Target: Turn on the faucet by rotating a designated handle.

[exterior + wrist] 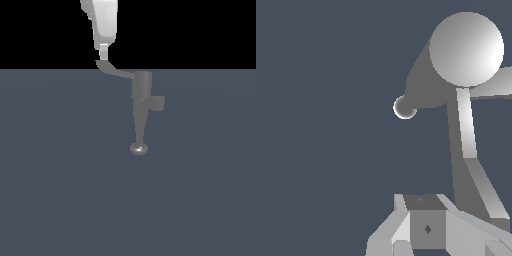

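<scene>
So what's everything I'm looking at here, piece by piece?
faucet: one, grey metal, standing mid-scene on the floor.
handle: one, thin grey lever, reaching from the faucet's cylinder toward the exterior view's left.
stub: one, short grey block, on the faucet's other side.
knob: one, rounded grey, at the end of the tapering stem.
floor: one, flat slate-blue surface.
gripper: one, white, at the handle's tip; contact unclear.

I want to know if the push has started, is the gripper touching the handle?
Cannot tell. In the exterior view the gripper sits right above the handle tip with no visible gap, but depth is unclear. The wrist view shows the handle beside the fingers, contact not plain.
</scene>
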Robot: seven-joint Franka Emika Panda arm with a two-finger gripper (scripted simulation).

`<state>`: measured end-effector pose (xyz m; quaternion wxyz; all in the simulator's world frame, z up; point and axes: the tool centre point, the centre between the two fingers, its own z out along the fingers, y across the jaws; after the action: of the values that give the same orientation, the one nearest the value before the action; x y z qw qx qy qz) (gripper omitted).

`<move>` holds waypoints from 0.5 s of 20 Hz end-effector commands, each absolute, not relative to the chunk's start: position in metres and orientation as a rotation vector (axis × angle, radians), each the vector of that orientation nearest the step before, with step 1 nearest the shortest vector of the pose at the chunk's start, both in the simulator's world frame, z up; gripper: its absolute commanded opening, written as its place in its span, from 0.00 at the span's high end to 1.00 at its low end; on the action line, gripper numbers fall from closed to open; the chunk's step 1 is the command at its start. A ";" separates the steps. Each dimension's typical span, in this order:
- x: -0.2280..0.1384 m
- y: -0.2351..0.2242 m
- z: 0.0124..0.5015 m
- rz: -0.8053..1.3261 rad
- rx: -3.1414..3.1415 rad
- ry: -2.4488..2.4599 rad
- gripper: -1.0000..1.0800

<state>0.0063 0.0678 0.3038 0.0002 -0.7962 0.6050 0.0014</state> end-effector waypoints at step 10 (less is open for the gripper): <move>0.007 0.068 0.298 0.000 -2.475 1.936 1.00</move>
<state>0.0092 0.0689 0.2979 -0.0002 -0.7877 0.6161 0.0003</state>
